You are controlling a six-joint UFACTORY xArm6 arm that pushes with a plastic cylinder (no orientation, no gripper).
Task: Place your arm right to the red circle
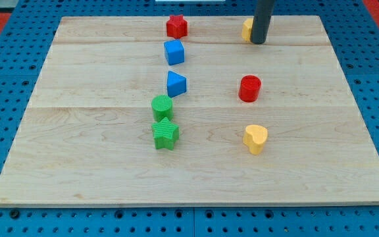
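The red circle [249,88] is a short red cylinder on the wooden board [97,158], right of centre. My tip [258,42] is the lower end of a dark rod coming down from the view's top edge. It rests near the board's top edge, above the red circle and slightly to its right, well apart from it. The rod stands against the right side of a yellow block [247,29] and hides part of it, so its shape cannot be made out.
A red star [176,26], a blue cube [174,51], a blue triangle [176,83], a green cylinder [162,106] and a green star [166,133] run down the middle. A yellow heart [255,139] lies below the red circle. A blue pegboard surrounds the board.
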